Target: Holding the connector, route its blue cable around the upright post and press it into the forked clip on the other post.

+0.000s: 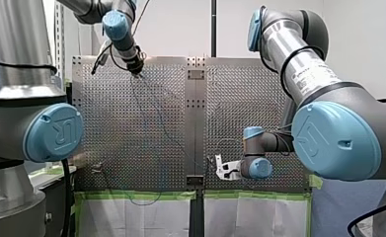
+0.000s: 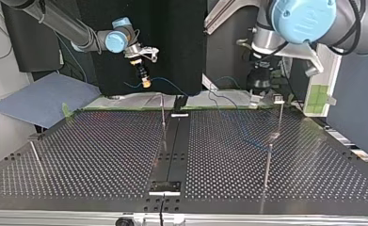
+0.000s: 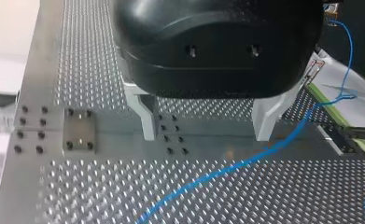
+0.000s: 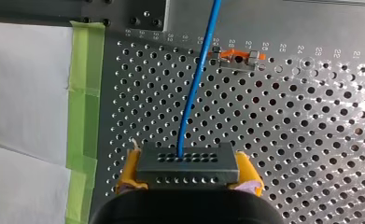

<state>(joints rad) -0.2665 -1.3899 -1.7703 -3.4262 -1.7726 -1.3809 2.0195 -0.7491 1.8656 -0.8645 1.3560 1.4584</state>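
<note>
Connector point(image 4: 188, 161) is sitting closest to the lens in the right wrist view. The right gripper point(image 4: 188, 176) is pinching it between yellow pads point(image 4: 129, 172). It is hanging above the worktop point(image 2: 101, 155), just inside the edge lined with green tape point(image 4: 84, 93) and near the centre seam.

Cable point(image 4: 196, 84) is leaving the connector's face and running out over the holes. It is passing just beside an orange-and-metal fitting point(image 4: 236, 57); contact cannot be told.

Left gripper point(image 3: 206, 137) is hovering high, fingers spread, nothing between them. The cable is trailing close past one finger.

Judgement: routing is looking under way. The cable is bending round the post toward the untaped edge, and is not sitting in a clip.

Risks from here:
- Slack cable swinging with the connector could be snagging on the idle left finger or the fitting.
- Cable going taut round a post could be dragging the connector out of the pads, or bending so thin a post.
- Cable carried too high could be riding over the post top instead of wrapping.
- A skewed approach could be leaving the cable on top of the fork, not in it.

Count:
- arms 2, grippers 2, connector 1, cable 1
- posts 4, seen in the top view:
  - seam post point(image 2: 163, 120)
  - headed post point(image 2: 280, 117), probably the clip, too small to tell
  - plain post point(image 2: 268, 167), toward the untaped edge
  - side post point(image 2: 36, 157), by a side edge
</note>
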